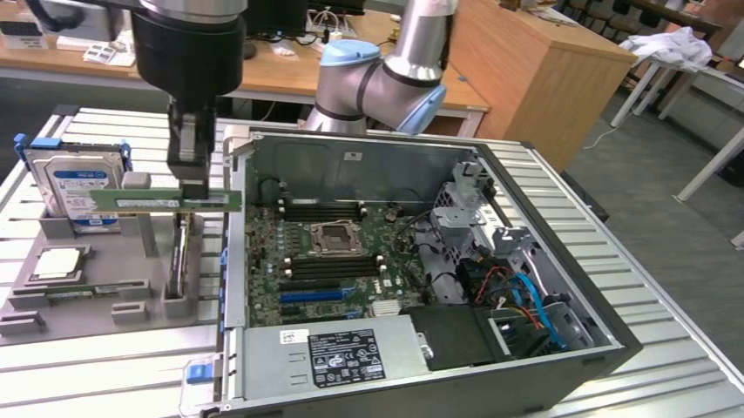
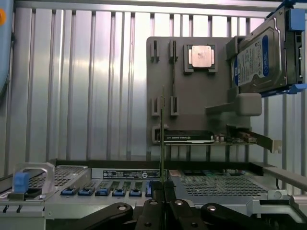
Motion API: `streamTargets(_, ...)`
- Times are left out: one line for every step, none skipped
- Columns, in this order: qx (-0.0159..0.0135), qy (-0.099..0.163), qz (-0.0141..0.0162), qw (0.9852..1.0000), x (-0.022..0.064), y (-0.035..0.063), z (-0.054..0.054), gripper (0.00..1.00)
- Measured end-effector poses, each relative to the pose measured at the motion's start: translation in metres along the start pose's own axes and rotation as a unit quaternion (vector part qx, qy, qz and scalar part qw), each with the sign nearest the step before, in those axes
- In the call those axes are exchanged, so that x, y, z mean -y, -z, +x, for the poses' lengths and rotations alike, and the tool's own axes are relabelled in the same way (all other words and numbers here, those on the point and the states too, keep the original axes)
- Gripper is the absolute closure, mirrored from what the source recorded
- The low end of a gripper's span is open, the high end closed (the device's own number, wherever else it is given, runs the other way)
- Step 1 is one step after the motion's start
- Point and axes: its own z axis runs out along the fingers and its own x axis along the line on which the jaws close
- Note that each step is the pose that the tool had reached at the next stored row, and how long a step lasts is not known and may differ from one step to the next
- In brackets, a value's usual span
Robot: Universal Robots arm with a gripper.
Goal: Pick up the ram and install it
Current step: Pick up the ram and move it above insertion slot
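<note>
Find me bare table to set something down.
Bare slatted table lies camera-side of the gray fixture, and along the case on the exterior view's right. Crowded: case interior, and the fixture beneath the end effector's ram.

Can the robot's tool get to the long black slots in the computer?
Probably yes: the case is open on top, nothing covers the slots, and the tool holds the ram just beside it.

Silver-tubed arm (image 1: 415, 35) with pale-blue joint caps (image 1: 348, 50) and a black pincer (image 1: 192, 187).
</note>
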Motion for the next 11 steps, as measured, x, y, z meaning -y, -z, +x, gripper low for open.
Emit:
streamTargets(0.0000, 0.000, 0.0000, 1.0000, 0.0021, 0.0001, 0.000, 0.88)
streamTargets(0.0000, 0.000, 0.0000, 1.0000, 0.0042, 0.0001, 0.000, 0.88)
streamTargets(0.0000, 0.000, -0.0001, 1.0000, 0.0064, 0.0003, 0.000, 0.88)
streamTargets(0.0000, 0.000, -0.0001, 1.0000, 0.0085, 0.0004, 0.000, 0.88)
streamTargets(0.0000, 0.000, -0.0001, 1.0000, 0.0106, 0.0005, 0.000, 0.88)
streamTargets(0.0000, 0.000, -0.0001, 1.0000, 0.0127, 0.0006, 0.000, 0.88)
streamTargets(0.0000, 0.000, -0.0002, 1.0000, 0.0148, 0.0007, 0.000, 0.88)
streamTargets(0.0000, 0.000, -0.0002, 1.0000, 0.0170, 0.0007, 0.000, 0.88)
streamTargets(0.0000, 0.000, -0.0002, 1.0000, 0.0190, 0.0008, 0.000, 0.88)
streamTargets(0.0000, 0.000, -0.0002, 1.0000, 0.0213, 0.0009, 0.000, 0.88)
streamTargets(0.0000, 0.000, -0.0002, 1.0000, 0.0233, 0.0010, 0.000, 0.88)
